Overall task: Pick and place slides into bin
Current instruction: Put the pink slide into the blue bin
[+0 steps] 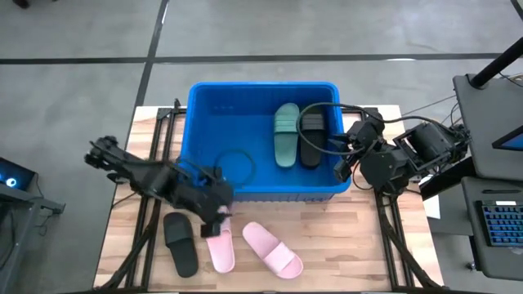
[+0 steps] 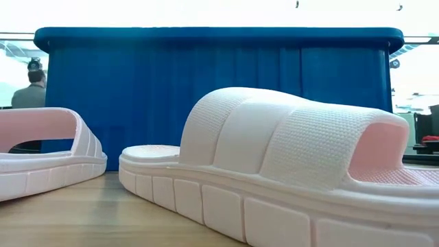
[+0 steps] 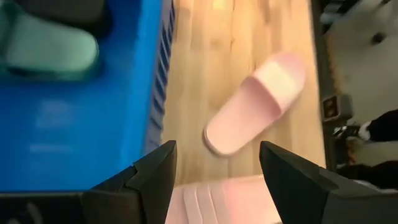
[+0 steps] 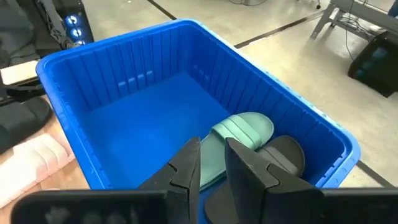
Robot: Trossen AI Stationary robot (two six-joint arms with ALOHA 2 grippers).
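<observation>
Bin: the bright blue plastic tub stands at the far middle of the table; it is rectangular, with tall ribbed walls and a rolled rim.
In the bin: a pale green slide and a black slide lie side by side near the tub's right end, both smooth foam with a broad strap.
On the table: a black slide lies at the front left; two light pink ones lie beside it, one just under the left gripper, the other angled to its right.
Pink foam up close: the low view shows a thick sole cut into square blocks along its edge and a wide arched strap with a fine woven-looking grain and lengthwise ribs.
Table: pale wood planks with a light grain.
Left gripper: it hangs over the strap end of the nearer pink slide, just in front of the bin's front wall; its two dark wedge-shaped fingers stand well apart, with the ribbed pink strap showing between them; whether they touch the foam cannot be told.
Right gripper: it sits at the bin's right end, above the rim; its fingers are nearly together with a narrow gap and grip nothing.
Background: a person shows far behind the tub in the low view.
</observation>
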